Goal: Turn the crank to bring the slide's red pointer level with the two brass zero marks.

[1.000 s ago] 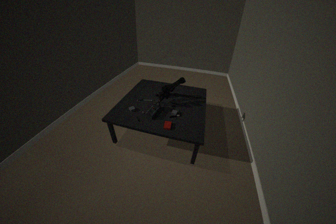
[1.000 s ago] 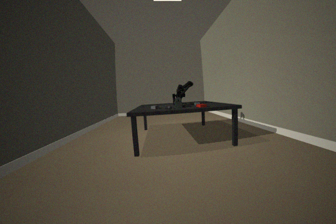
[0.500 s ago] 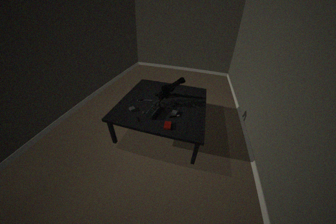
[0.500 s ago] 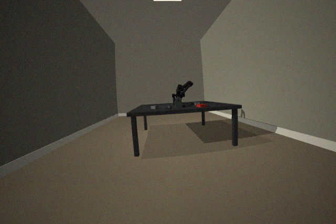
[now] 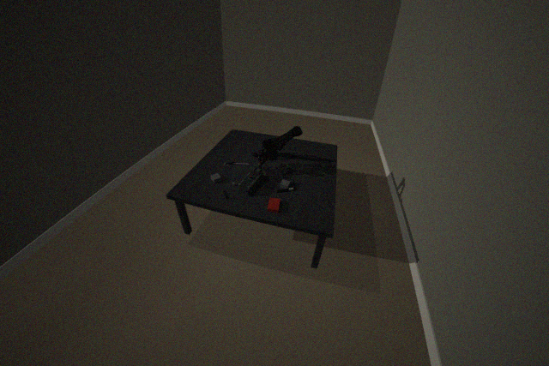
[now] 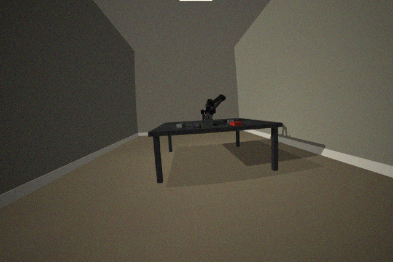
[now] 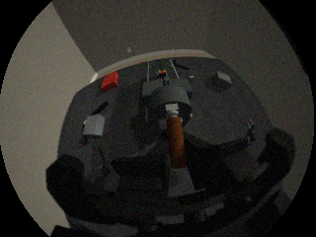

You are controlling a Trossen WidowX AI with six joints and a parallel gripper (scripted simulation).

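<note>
The machine [image 5: 256,184] [image 6: 208,120] [image 7: 170,95] stands on the table, with a grey round drum facing the wrist camera. An orange-brown crank handle [image 7: 177,143] sticks out from the drum toward my gripper. My gripper [image 7: 172,132] is shut on the handle; its dark fingers come in from both sides. Beyond the drum, a small red-orange pointer [image 7: 162,73] shows between two thin pale rails [image 7: 148,71] [image 7: 173,68]. The brass zero marks are too small and dark to make out, so I cannot tell whether the pointer is level with them.
A red block [image 5: 274,204] [image 6: 235,123] [image 7: 110,81] lies on the dark table [image 5: 305,215] [image 6: 253,123]. A pale grey block [image 7: 94,125] lies on the same side of the machine, with a dark bar [image 7: 101,108] near it. Another grey block [image 5: 215,177] [image 7: 222,78] lies on the other side.
</note>
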